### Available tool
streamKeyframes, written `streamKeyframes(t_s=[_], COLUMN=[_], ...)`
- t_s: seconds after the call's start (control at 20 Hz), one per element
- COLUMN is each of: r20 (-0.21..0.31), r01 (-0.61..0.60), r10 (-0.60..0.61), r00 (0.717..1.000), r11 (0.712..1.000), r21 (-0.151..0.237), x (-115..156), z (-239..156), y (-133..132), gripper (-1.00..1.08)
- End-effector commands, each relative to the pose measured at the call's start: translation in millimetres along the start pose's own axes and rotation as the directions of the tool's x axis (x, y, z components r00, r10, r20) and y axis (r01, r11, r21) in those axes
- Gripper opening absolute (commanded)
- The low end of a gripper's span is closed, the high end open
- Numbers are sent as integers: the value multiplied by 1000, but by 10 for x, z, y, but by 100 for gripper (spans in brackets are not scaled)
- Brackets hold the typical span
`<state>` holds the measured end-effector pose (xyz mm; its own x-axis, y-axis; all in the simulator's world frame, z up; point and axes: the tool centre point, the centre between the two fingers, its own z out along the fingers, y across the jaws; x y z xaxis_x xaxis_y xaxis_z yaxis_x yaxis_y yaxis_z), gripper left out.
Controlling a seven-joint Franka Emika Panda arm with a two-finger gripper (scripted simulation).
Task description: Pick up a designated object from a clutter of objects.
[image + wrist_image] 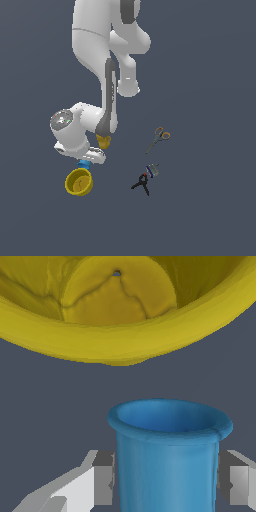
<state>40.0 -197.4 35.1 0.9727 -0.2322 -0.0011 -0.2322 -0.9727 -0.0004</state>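
Observation:
The designated object, a small bright blue cup (169, 456), stands upright between my fingers in the wrist view. My gripper (167, 478) has one grey finger (102, 483) against each side wall, shut on the cup. In the exterior view only a sliver of the cup (83, 164) shows under the white hand, where the gripper (86, 161) is. The rest of the clutter lies around it. The yellow bowl (79, 181) sits close beside the cup, its rim (120, 341) apart from the cup in the wrist view. I cannot tell whether the cup is off the surface.
A yellow bottle (103, 141) is partly hidden behind the arm's forearm, close to the hand. Orange-handled scissors (160, 137), a small grey item (152, 170) and a black clamp (141, 183) lie toward the exterior view's right, well apart from the hand.

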Motion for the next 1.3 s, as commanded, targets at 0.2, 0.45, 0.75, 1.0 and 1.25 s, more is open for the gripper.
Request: streamKeyframes(t_s=[0.2, 0.45, 0.75, 1.0, 1.25], r20=[0, 0, 0, -1, -1], r01=[0, 0, 0, 0, 0], r10=[0, 0, 0, 0, 0], r00=[1000, 1000, 1000, 1000, 1000], r11=[1000, 1000, 1000, 1000, 1000], r21=[0, 0, 0, 0, 0], x=[1, -41, -172, -351, -591], z=[0, -56, -234, -479, -809], y=[-1, -60, -246, -503, -846], gripper=[-100, -100, -100, -100, -100])
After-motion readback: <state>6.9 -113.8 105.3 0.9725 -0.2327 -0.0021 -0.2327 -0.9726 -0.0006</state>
